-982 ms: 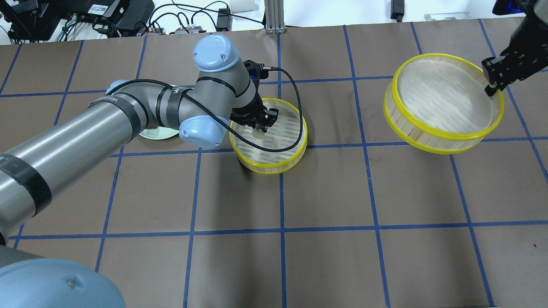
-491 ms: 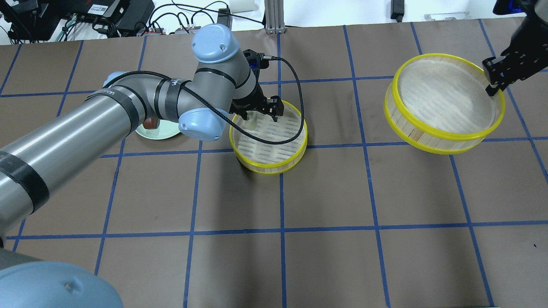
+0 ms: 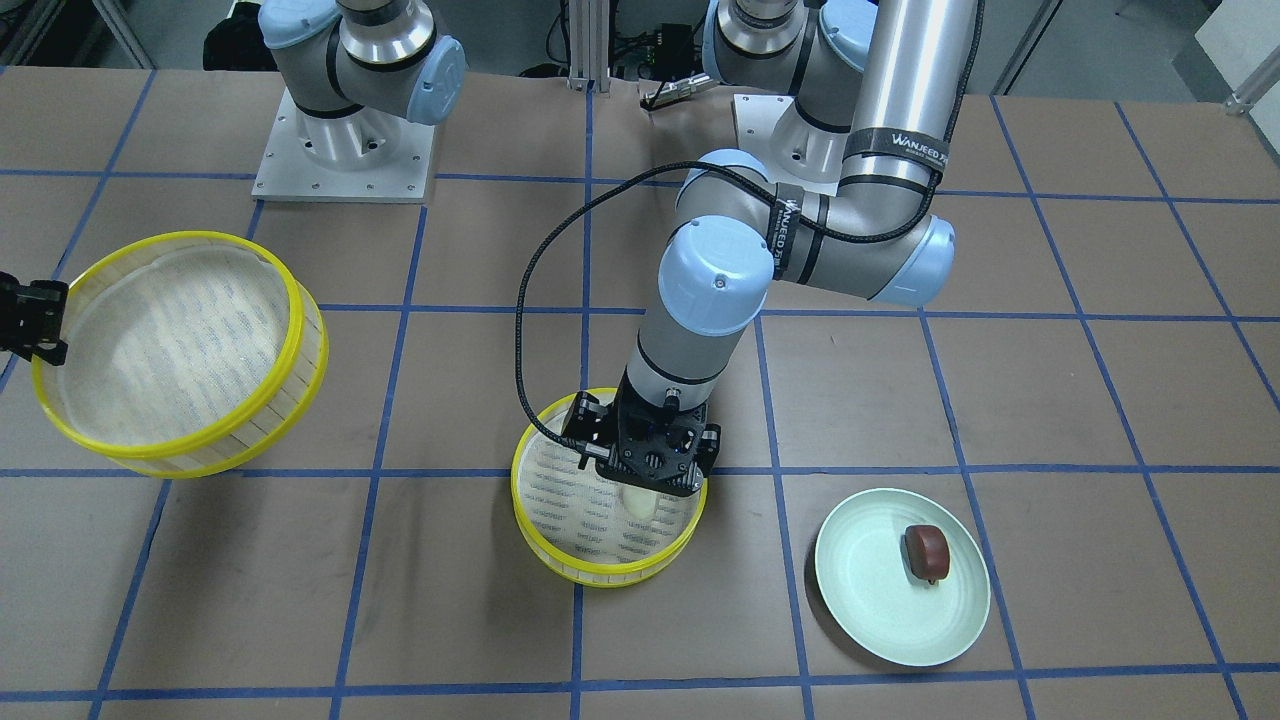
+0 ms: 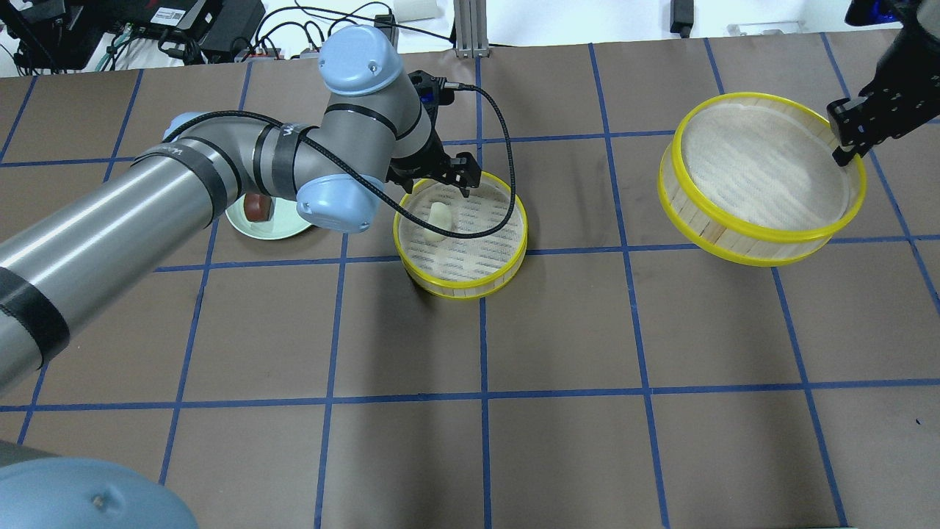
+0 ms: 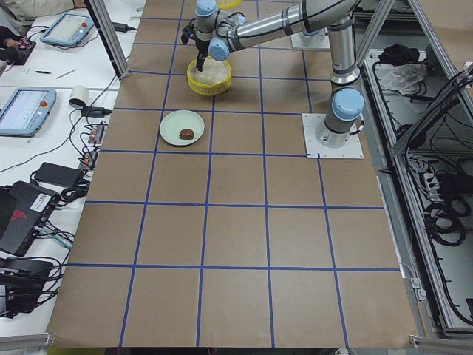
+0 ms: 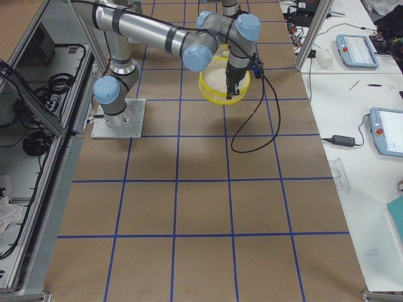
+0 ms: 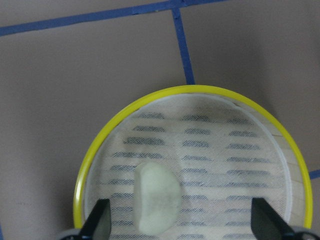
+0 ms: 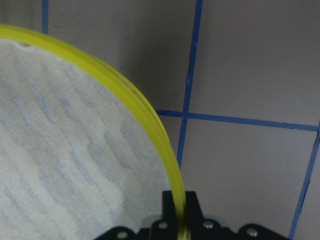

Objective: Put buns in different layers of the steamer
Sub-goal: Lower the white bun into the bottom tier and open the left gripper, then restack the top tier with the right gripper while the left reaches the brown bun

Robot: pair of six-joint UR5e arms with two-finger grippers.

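The left gripper (image 4: 439,178) hangs with its jaws spread wide over the first steamer tray (image 4: 461,285), which sits flat on the table (image 4: 587,330) about midway between the two ends and nearer the edge away from the robot. The white bun (image 4: 438,220) lies on this tray's mesh, on the side toward the robot's left, with both fingers (image 7: 98,221) apart from it. The brown bun (image 3: 927,550) rests on the pale green plate (image 3: 880,620), just beside the tray toward the table's left end. At the right end, the right gripper (image 4: 844,150) is pinched on the yellow rim of the second steamer tray (image 4: 756,246), which is held tilted in the air and holds only its white liner.
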